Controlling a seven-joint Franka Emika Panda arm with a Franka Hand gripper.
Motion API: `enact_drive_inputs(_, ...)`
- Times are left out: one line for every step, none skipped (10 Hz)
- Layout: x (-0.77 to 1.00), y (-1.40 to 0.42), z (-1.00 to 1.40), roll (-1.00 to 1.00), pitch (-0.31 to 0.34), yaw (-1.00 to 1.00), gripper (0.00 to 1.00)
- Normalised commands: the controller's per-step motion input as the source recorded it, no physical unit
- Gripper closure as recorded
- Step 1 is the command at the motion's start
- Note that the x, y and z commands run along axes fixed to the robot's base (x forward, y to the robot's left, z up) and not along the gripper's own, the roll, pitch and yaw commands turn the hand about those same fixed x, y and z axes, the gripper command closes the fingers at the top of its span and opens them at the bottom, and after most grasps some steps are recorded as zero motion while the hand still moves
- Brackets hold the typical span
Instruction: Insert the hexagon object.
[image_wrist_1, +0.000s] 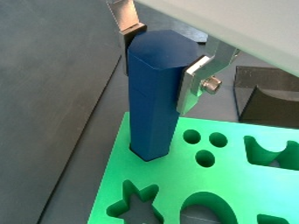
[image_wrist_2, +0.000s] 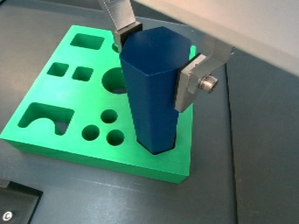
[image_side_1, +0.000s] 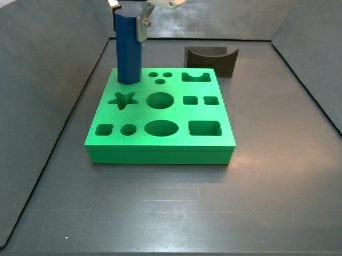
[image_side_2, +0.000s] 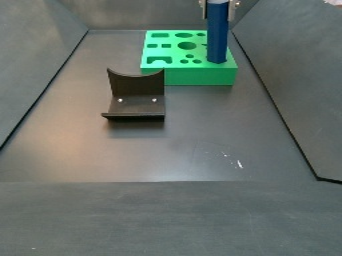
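Observation:
The hexagon object (image_wrist_1: 155, 96) is a tall blue faceted bar. It stands upright with its lower end on a corner of the green slab (image_wrist_2: 70, 114), which has several shaped holes. My gripper (image_wrist_2: 158, 66) is shut on the bar's upper end, one silver finger (image_wrist_2: 190, 83) on each side. In both side views the bar (image_side_1: 128, 48) (image_side_2: 215, 35) stands at the slab's corner, and the gripper (image_side_1: 134, 8) is at the frame's top edge. Whether the bar's foot is in a hole is hidden.
A dark grey block with a curved notch (image_side_1: 211, 60) stands behind the slab (image_side_1: 160, 125) and shows nearer the camera in a side view (image_side_2: 134, 97). Dark walls enclose the grey floor (image_side_2: 201, 150) on the sides.

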Motion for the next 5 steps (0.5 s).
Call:
enact_drive_inputs(-0.22,0.03,-0.14,-0.37,-0.293,0.0,1.0)
enact_drive_inputs(-0.06,0.0,0.0,-0.27,-0.189,0.0,1.0)
enact_drive_inputs(-0.14,0.0,0.0,-0.06,-0.149,0.0,1.0)
enact_drive_inputs(-0.1,0.0,-0.06,-0.03,-0.11,0.0,1.0)
enact_drive_inputs(0.0,0.03,-0.26,-0.09,-0.05,0.0,1.0)
